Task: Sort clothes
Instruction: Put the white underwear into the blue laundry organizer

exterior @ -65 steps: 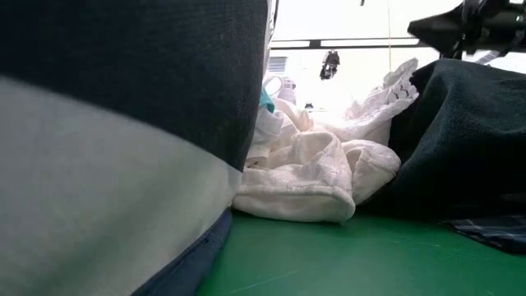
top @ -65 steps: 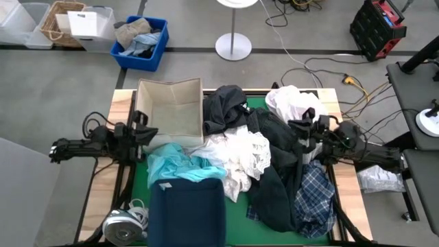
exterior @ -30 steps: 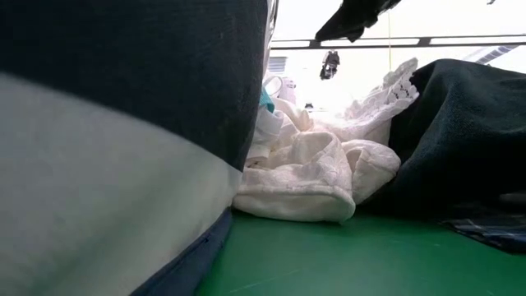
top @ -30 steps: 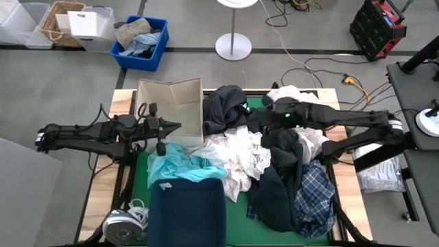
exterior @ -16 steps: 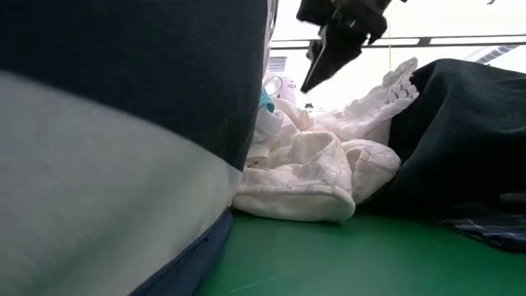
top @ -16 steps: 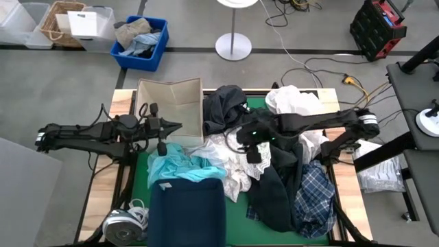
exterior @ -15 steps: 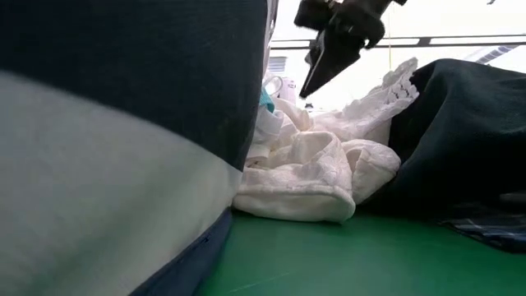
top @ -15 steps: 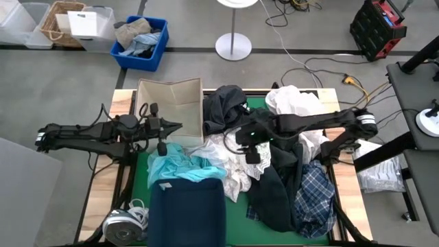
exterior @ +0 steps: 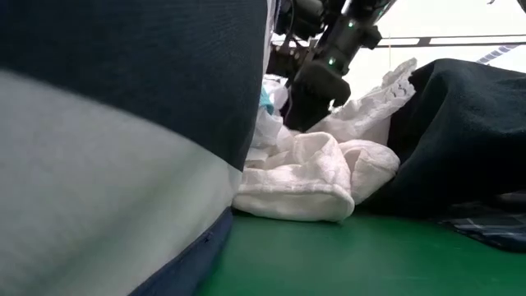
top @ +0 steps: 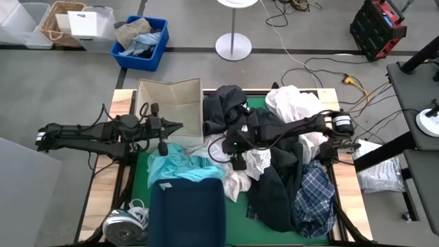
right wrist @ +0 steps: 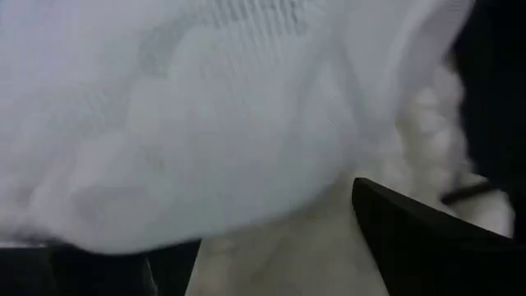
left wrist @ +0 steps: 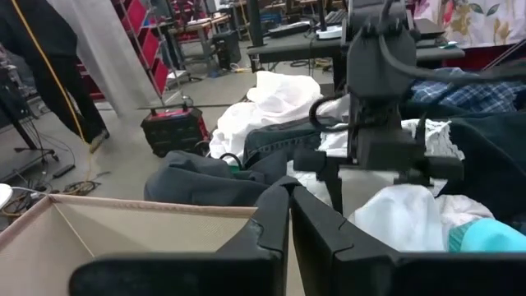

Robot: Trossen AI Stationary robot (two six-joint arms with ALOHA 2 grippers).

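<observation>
One camera looks straight down on the whole counter [top: 137, 185]. One sits low on the green top, looking across. Both see the white clothes [top: 255, 162] in the middle. The right wrist camera is pressed very close to white cloth [right wrist: 205, 115].

Swung further left across the middle of the high view and dropped: right gripper [top: 233, 152], earlier over the dark clothes [top: 278, 185] right of centre, now down on the white garment [top: 236, 180] at the middle of the pile, fingers spread with white cloth between them. In the low view, moved from the top edge down to the white heap's upper left. Left gripper [top: 163, 134] shifted a little right to the lower left corner of the beige box [top: 169, 103], fingers closed.
</observation>
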